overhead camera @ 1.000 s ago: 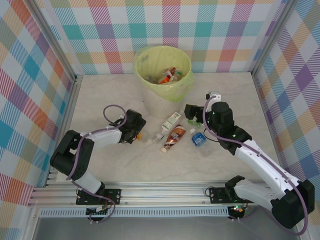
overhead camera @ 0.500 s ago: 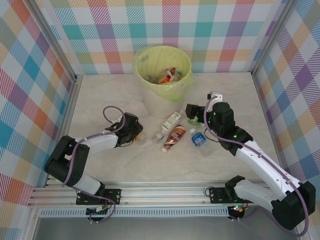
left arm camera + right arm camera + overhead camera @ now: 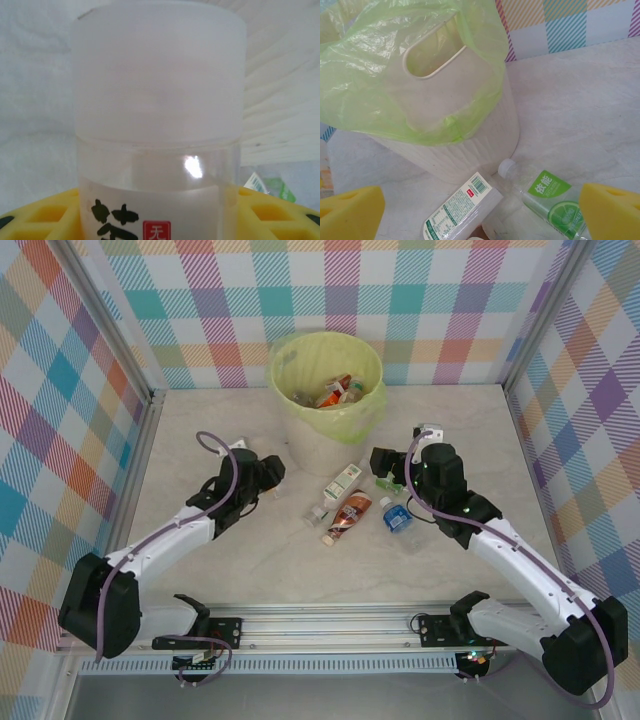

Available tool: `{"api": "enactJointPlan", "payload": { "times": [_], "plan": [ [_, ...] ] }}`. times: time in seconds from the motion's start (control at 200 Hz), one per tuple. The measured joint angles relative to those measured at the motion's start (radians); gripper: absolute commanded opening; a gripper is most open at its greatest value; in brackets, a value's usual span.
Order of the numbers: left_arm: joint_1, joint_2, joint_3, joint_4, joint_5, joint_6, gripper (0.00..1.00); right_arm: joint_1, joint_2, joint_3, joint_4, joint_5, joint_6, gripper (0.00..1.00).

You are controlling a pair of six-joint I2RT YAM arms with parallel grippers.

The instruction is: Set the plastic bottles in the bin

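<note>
Bottle (image 3: pixel 159 100) in left claw (image 3: pixel 266 474) has neared bin (image 3: pixel 277 368).

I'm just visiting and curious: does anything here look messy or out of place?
Yes: several bottles lie on their sides on the table before the bin, not yet inside it. The left gripper holds another bottle. Nothing looks spilled or broken.

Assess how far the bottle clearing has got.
Done: several bottles sit in the bin. In hand: the left gripper grips a white-capped bottle. Left: the brown-label bottle, blue-label bottle, lime-label bottle and others lie on the table; the right gripper is open.
</note>
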State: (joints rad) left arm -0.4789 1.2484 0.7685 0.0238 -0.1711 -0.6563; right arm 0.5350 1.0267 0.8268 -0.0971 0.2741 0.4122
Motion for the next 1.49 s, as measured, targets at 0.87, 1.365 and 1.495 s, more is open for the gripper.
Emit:
{"api": "enactJointPlan", "payload": {
  "times": [0.87, 1.365, 1.495],
  "plan": [
    [0.004, 0.206, 0.627, 0.108, -0.093, 0.502, 0.42, 0.000, -0.049, 0.000, -0.026, 0.052, 0.037, 1.00],
    [0.004, 0.584, 1.107, -0.153, 0.030, 0.534, 0.45, 0.000, -0.140, -0.022, -0.068, 0.084, 0.052, 1.00],
    [0.004, 0.665, 1.217, -0.245, 0.032, 0.534, 0.50, 0.000, -0.149, -0.031, -0.075, 0.086, 0.052, 1.00]
  ]
}}
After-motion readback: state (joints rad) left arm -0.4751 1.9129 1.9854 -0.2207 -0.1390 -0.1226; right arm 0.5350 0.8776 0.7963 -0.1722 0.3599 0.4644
